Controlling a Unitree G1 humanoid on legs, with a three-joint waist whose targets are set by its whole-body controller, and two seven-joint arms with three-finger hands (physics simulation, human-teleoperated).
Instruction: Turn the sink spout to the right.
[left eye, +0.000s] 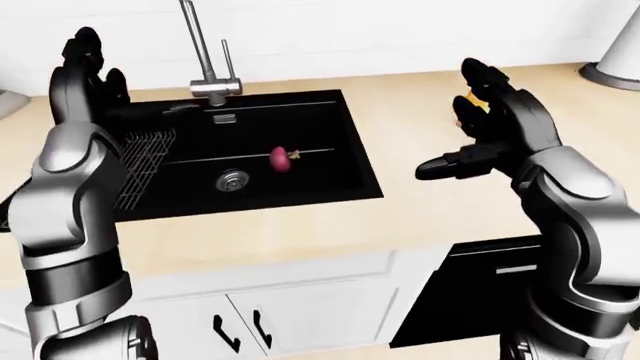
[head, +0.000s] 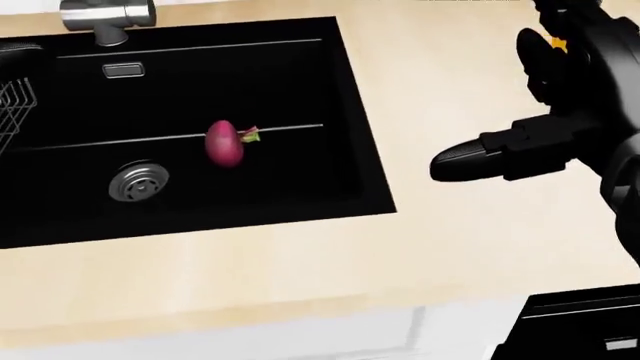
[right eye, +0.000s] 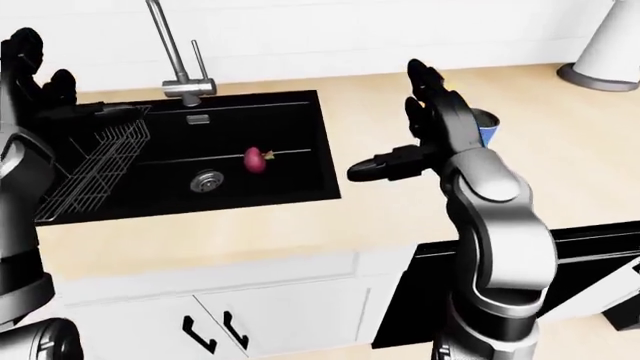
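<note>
A pale wooden surface runs across the left-eye view above white cabinets, with a black sink set into it. The sink spout rises as a thin steel tube at the top of the view, behind the basin, beside its slim lever and above a steel base. A red radish lies in the basin near the round drain, and a wire rack sits at the basin's left end. The left robot hand is raised left of the spout, fingers spread and holding nothing, well apart from it. The right robot hand hovers over the surface right of the sink, fingers splayed and empty.

In the head view the spout's steel base shows at the top edge, with the radish just right of the drain.

In the right-eye view a blue cup stands partly hidden behind the right robot hand, and a white appliance base sits at the top right.
</note>
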